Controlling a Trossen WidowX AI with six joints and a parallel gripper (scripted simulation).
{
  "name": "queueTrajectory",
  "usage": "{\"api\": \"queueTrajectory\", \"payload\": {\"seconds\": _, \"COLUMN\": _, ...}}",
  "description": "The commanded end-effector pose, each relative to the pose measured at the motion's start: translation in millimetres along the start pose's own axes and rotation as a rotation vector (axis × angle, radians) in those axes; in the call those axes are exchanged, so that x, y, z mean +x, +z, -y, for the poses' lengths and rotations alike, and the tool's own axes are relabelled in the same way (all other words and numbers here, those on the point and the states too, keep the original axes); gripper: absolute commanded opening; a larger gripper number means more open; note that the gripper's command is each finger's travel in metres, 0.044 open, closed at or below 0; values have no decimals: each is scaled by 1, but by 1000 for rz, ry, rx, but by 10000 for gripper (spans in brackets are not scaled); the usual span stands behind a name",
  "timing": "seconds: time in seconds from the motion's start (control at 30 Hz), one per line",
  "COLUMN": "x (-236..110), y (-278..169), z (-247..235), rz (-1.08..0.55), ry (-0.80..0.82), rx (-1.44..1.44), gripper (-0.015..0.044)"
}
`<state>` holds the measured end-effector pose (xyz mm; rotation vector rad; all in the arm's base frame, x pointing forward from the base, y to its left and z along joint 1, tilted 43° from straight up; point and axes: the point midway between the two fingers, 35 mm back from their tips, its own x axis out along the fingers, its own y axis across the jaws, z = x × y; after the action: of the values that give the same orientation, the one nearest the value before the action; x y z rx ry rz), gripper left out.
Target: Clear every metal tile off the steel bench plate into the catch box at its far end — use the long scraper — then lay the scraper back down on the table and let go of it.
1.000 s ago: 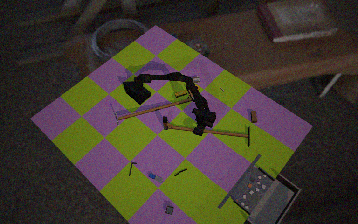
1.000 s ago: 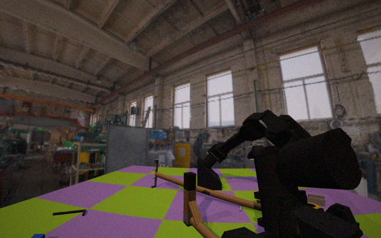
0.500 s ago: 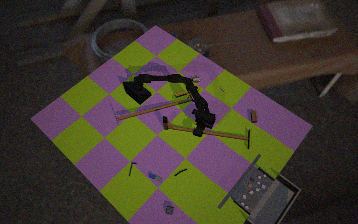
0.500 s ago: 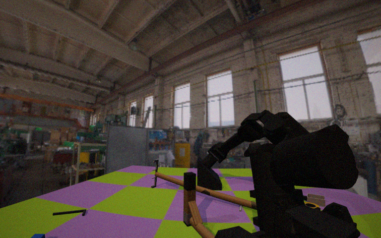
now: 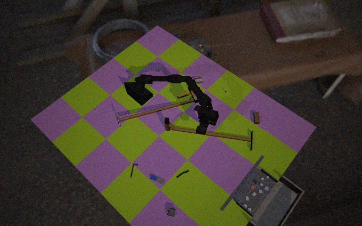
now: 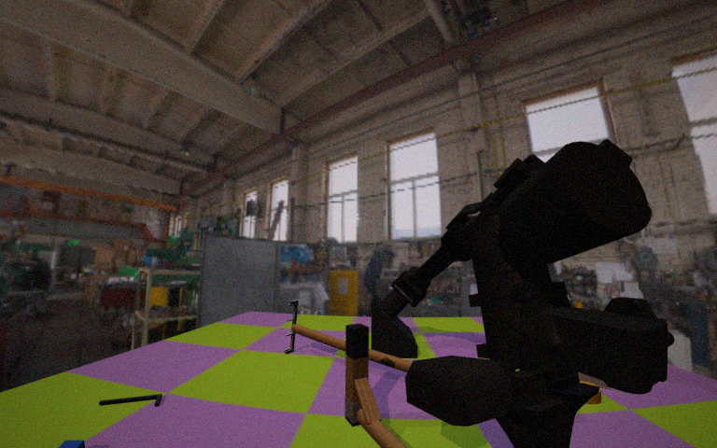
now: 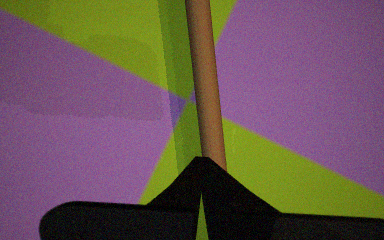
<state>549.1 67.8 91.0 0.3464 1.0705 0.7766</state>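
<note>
While tiles [image 5: 260, 190] dot steel plate [image 5: 242, 189], lower right of top view, jaws [image 5: 201, 130] [image 6: 539, 427] sit together near scraper handle [image 5: 229, 136] [image 6: 381, 432] [image 7: 204, 75].

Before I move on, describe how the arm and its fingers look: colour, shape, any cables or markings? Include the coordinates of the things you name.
The arm [image 5: 204, 98] [image 6: 520, 301] is dark, nearly black, with chunky angular housings and slimmer links. The fingers are equally dark, broad and tapering toward the tip. I can't make out cables or markings.
</note>
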Motion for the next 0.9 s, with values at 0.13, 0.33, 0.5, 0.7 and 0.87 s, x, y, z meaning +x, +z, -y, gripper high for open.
{"api": "queueTrajectory", "payload": {"seconds": 0.13, "x": -15, "y": 2, "z": -8, "rz": 23, "ry": 2, "rx": 19, "gripper": 0}}
{"api": "queueTrajectory", "payload": {"seconds": 0.33, "x": -32, "y": 4, "z": -15, "rz": 54, "ry": -3, "rx": 48, "gripper": 0}}
{"api": "queueTrajectory", "payload": {"seconds": 0.5, "x": -45, "y": 5, "z": -20, "rz": 79, "ry": -7, "rx": 73, "gripper": 0}}
{"api": "queueTrajectory", "payload": {"seconds": 0.7, "x": -62, "y": 5, "z": -27, "rz": 112, "ry": -11, "rx": 98, "gripper": 0}}
{"api": "queueTrajectory", "payload": {"seconds": 0.87, "x": -76, "y": 4, "z": -34, "rz": 140, "ry": -14, "rx": 116, "gripper": 0}}
